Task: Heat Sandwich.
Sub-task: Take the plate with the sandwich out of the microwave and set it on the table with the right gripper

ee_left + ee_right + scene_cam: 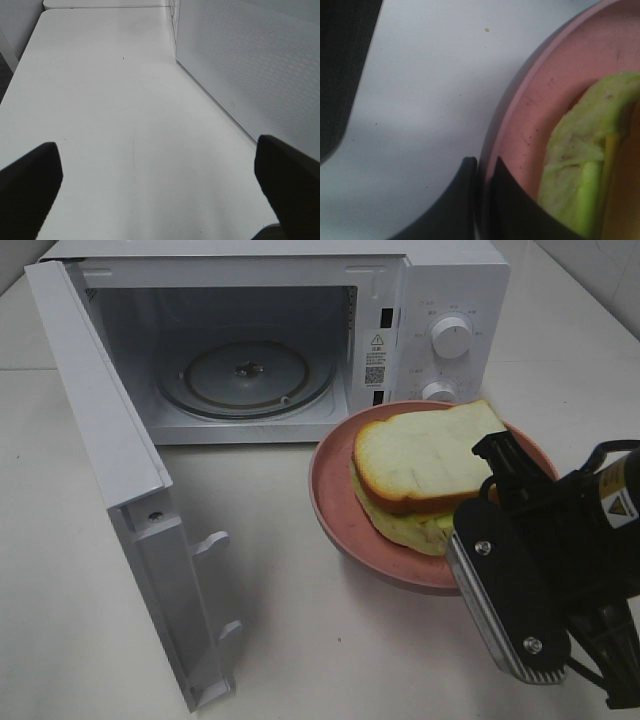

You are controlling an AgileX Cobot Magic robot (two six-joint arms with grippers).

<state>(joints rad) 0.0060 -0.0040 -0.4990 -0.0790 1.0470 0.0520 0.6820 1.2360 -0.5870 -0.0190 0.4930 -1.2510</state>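
Observation:
The sandwich (425,465), pale bread over green and yellow filling, lies on a round pink plate (335,510) in front of the white microwave (450,280). The microwave's door (110,440) stands wide open, showing the glass turntable (245,375). My right arm (540,570) hangs over the plate's near right side. In the right wrist view my right gripper (480,200) is shut on the rim of the plate (560,75), with the sandwich (580,170) just inside it. My left gripper (160,190) is open over bare table, holding nothing.
The open door (250,65) juts toward the front left and stands close beside my left gripper. The white table (300,640) runs around the plate and microwave. Control knobs (450,337) sit on the microwave's right panel.

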